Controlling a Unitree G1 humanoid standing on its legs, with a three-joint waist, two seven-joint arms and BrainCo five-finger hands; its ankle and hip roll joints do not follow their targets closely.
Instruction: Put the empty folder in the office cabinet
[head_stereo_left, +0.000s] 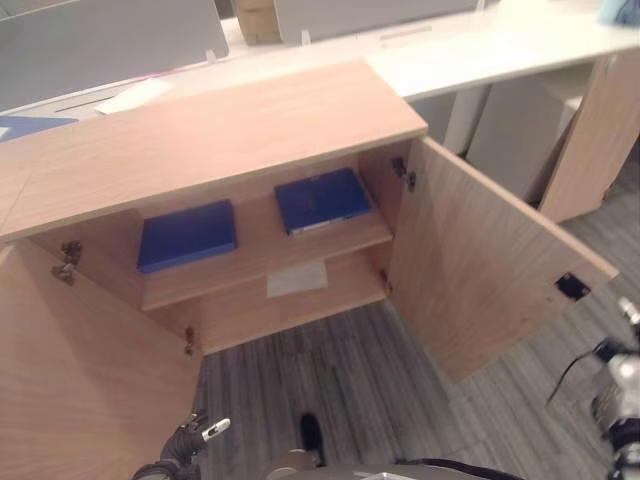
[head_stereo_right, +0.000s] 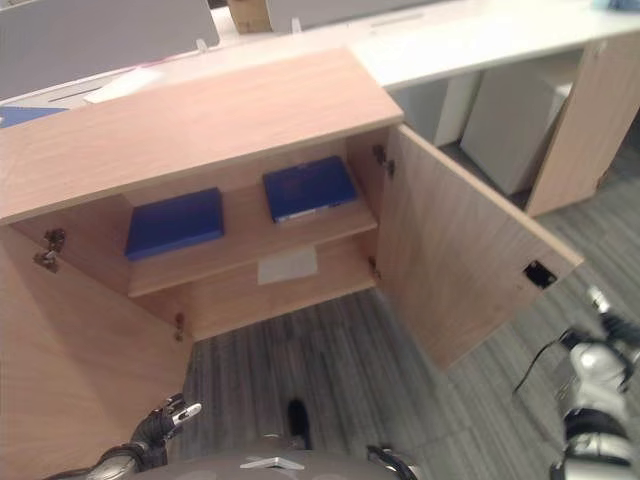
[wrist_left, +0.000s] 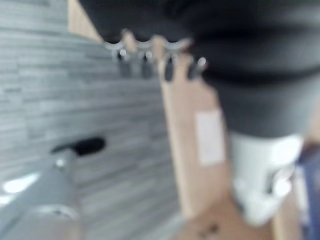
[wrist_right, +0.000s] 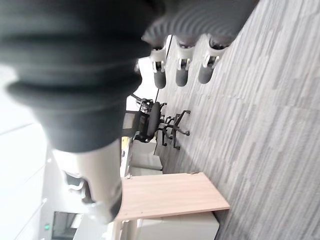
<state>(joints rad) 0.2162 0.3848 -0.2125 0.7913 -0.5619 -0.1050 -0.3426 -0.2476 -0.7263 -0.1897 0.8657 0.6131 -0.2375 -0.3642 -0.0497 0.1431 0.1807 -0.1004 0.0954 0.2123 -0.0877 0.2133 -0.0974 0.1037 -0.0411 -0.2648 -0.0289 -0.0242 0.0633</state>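
The wooden office cabinet stands with both doors swung wide. On its upper shelf lie two flat blue folders, one on the left and one on the right. A white sheet rests on the lower shelf. My left hand hangs low beside the left door, fingers relaxed and holding nothing. Over the floor, just outside the right door, my right hand is also low, its fingers loose and holding nothing.
A long white desk with grey screens runs behind the cabinet, with a wooden side panel at the right. Grey striped carpet lies before the cabinet. Black office chairs stand far off in the right wrist view.
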